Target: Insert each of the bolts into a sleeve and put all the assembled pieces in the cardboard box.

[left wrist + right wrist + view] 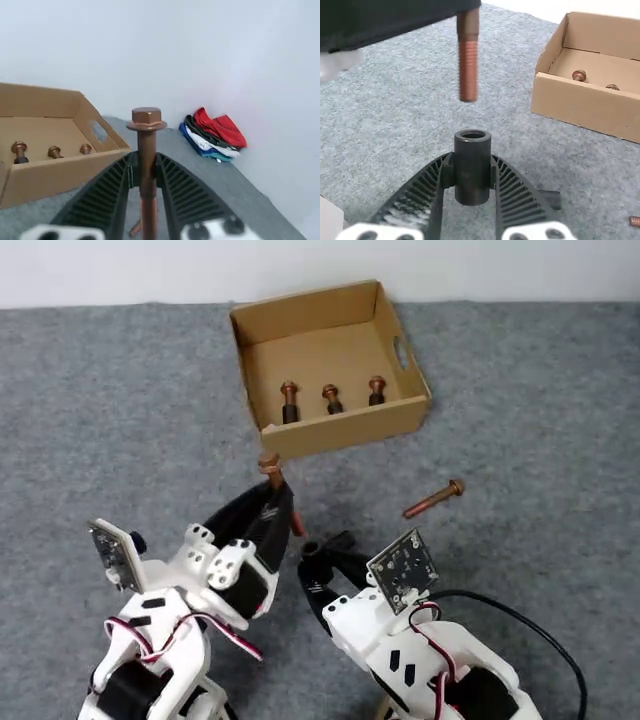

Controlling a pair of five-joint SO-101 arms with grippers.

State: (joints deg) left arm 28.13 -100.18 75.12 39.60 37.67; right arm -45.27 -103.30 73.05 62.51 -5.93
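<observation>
Two grippers meet close in front of the arms. The right gripper (471, 162) is closed on a black sleeve (472, 170), held upright with its open bore facing up so that it can take a shank from above. The left gripper (145, 162) is clamped on the shank of a copper bolt (146, 135), head up and threaded end down. The bolt hangs just above the sleeve's mouth without touching it. Its tip looks slightly off the bore's line, so I judge a small sideways correction is needed before lowering. Farther out a second bolt (434, 499) lies loose on the grey carpet (520, 420), apart from the box and with no sleeve on it yet. Beyond it stands the cardboard box (340, 435), with three assembled pieces (333, 398) upright in a row along its near wall, so the task seems past halfway
</observation>
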